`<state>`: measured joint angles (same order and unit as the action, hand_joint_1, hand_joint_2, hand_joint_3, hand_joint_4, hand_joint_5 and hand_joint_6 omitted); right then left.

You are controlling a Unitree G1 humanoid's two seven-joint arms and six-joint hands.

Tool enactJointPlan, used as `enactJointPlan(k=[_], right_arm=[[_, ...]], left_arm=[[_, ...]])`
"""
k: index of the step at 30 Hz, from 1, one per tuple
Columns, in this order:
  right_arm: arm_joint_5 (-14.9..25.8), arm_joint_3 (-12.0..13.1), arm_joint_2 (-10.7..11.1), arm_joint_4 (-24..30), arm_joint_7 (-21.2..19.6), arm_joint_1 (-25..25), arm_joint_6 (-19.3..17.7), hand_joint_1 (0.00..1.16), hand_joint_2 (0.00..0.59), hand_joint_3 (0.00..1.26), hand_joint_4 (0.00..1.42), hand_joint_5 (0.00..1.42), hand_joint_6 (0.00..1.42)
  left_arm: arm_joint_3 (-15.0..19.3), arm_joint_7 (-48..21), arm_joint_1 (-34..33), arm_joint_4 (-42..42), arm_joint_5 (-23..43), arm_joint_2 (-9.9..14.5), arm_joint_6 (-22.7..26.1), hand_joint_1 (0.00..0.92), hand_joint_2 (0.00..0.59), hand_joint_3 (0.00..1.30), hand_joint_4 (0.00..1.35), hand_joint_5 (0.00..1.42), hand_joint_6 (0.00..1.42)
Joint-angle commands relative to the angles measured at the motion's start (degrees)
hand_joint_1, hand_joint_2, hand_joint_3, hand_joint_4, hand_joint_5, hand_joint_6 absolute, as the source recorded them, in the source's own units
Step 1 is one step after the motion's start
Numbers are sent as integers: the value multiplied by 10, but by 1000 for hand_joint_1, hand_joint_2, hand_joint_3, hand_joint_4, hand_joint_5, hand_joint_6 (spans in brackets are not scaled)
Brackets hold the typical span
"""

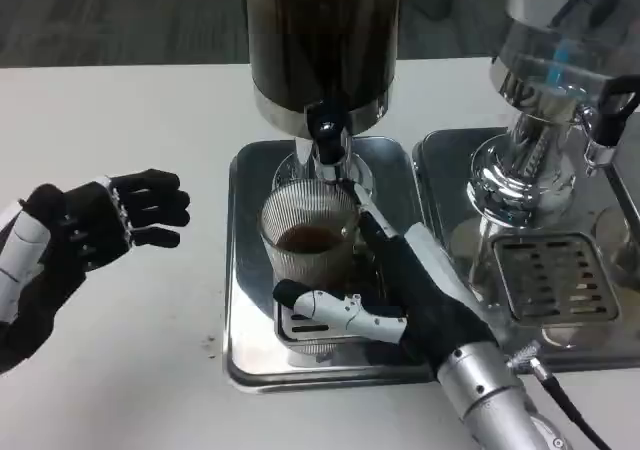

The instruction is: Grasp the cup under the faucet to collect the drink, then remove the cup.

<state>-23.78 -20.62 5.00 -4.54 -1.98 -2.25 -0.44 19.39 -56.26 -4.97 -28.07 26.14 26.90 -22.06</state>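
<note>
The dispenser [325,40] was cut off at the top edge; the right robot hand [400,290] hid the cup's [308,232] base

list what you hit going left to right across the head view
left hand → ribbed glass cup on the left metal tray under the dark drink dispenser → right hand at the cup → second tray's slotted grate beneath the chrome dispenser
</note>
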Motion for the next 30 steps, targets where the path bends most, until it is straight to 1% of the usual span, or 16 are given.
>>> enactJointPlan(k=[1,8,10,12,19,22,26,30], right_arm=[[-1,6,1,-1,-6,-2,-8,403,21,0,0,0,4],[-3,12,3,9,-14,8,-7,410,35,0,0,0,9],[-3,14,4,12,-14,10,-7,410,35,0,0,0,11],[-2,15,4,14,-12,12,-6,417,48,0,0,0,15],[5,18,5,9,-7,10,-13,421,50,0,0,0,23],[21,23,5,-4,-2,4,-26,452,60,0,0,0,53],[40,30,4,-21,2,0,-48,469,70,0,0,2,67],[51,35,1,-34,1,-1,-67,479,74,0,0,34,98]], left_arm=[[-2,0,4,-1,-8,11,5,0,136,375,328,323,386],[-5,-2,0,-4,-9,13,5,0,137,375,328,323,386],[-5,-2,-1,-5,-9,13,5,0,137,375,328,323,386],[-6,-3,-2,-5,-9,13,5,0,137,375,328,323,386],[-6,-3,-2,-6,-9,14,4,0,137,375,328,323,386],[-6,-3,-1,-5,-10,15,3,0,137,375,328,323,386],[-6,-3,1,-4,-11,16,2,0,137,375,328,323,386],[-7,-3,2,-3,-11,18,3,0,137,379,328,323,386]])
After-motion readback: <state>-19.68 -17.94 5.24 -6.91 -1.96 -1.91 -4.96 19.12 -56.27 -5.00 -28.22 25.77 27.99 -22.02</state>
